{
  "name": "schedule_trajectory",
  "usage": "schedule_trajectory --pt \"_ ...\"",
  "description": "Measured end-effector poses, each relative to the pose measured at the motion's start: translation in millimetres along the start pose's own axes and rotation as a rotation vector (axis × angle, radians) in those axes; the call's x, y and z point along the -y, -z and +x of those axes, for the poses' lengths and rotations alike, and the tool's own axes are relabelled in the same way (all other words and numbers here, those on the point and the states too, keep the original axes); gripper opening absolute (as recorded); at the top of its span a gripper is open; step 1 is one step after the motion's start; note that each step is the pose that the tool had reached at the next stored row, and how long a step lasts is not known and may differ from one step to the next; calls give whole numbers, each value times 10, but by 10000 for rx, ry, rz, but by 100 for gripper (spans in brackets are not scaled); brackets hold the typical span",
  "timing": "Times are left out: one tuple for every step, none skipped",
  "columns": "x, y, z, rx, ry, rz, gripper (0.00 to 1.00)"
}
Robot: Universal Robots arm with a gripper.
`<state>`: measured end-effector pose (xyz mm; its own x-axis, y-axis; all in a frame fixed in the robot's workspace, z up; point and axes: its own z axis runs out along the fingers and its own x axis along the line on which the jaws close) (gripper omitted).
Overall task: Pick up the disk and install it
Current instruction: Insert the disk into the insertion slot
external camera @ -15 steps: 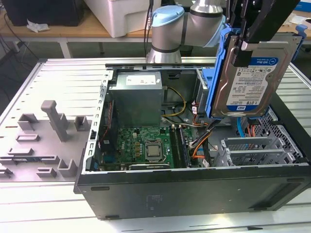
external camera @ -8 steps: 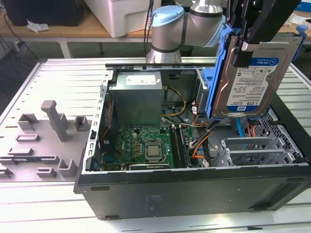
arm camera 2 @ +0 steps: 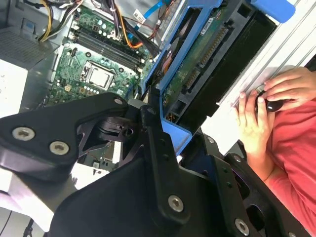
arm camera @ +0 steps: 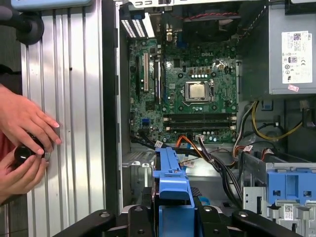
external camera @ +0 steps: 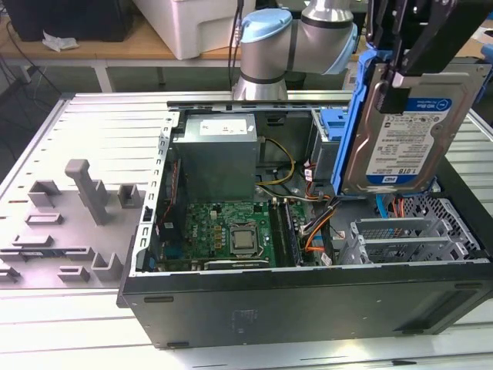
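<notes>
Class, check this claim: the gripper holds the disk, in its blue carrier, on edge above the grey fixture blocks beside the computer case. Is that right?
Not quite; only the place is wrong. The gripper holds the disk, in its blue carrier, on edge above the open computer case itself, as the exterior view shows.

We log the disk (external camera: 368,166) as smooth silver metal with a glossy printed label (external camera: 422,127) in a blue plastic rail (external camera: 356,116), the gripper (external camera: 397,81) matt black, the computer case (external camera: 308,308) matt dark metal, the table (external camera: 100,116) ribbed pale metal.
</notes>
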<state>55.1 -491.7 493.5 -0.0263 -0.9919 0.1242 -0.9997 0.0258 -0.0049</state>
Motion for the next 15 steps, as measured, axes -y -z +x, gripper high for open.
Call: schedule_trajectory --pt "34 0 4 0 2 -2 37" --pt "65 -1 10 0 6 -3 37" --pt "84 -2 15 1 13 -2 37" --pt "116 -3 28 8 28 -1 37" --pt "138 -5 37 27 39 0 37" --pt "163 -6 44 56 55 1 37" --pt "189 -7 51 91 72 3 37" --pt "204 -8 56 132 87 4 37" --pt "212 -9 60 156 97 4 37" --pt "222 -10 68 202 113 5 37" --pt "229 -11 77 236 123 5 37" --pt "234 -11 84 256 128 6 37" --pt "239 -13 96 285 134 6 37" --pt "241 -14 105 307 138 6 37" --pt "242 -16 121 340 141 6 37"
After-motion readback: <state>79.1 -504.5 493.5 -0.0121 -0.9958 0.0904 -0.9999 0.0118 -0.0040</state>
